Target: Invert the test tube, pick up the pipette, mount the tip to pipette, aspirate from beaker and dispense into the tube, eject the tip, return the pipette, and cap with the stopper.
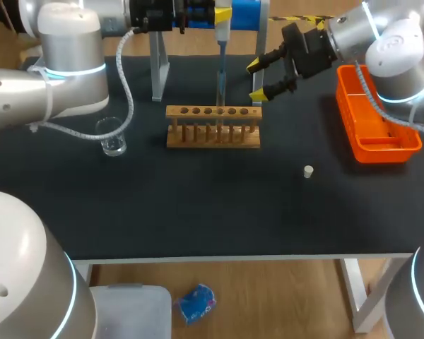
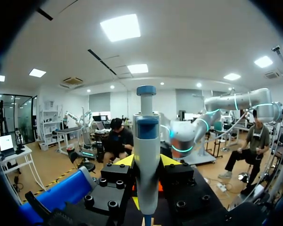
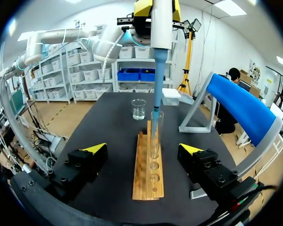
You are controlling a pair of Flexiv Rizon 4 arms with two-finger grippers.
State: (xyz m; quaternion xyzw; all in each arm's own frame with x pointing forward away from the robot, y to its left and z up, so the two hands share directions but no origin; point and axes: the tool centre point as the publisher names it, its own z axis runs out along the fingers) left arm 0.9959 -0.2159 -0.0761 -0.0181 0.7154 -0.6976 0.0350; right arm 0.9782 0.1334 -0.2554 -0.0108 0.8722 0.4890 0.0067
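My left gripper [image 1: 221, 14] is shut on the white and blue pipette [image 1: 222, 34], held upright over the wooden rack [image 1: 213, 135]. Its blue tip [image 1: 221, 74] reaches down into the clear test tube [image 1: 219, 95] standing in the rack. In the left wrist view the pipette [image 2: 146, 160] sits between the yellow fingers [image 2: 124, 161]. My right gripper [image 1: 258, 79] hangs open just right of the tube, holding nothing. In the right wrist view the rack [image 3: 148, 172] lies ahead of that gripper [image 3: 144, 150], with tube [image 3: 156, 136], tip [image 3: 156, 106] and beaker [image 3: 138, 108] beyond. The white stopper [image 1: 308, 171] lies on the mat.
The glass beaker [image 1: 113, 138] stands left of the rack. An orange bin [image 1: 378, 138] sits at the right edge. The blue pipette stand [image 3: 243, 110] with its grey legs [image 1: 158, 67] is behind the rack, and a white box [image 3: 171, 97] sits by it.
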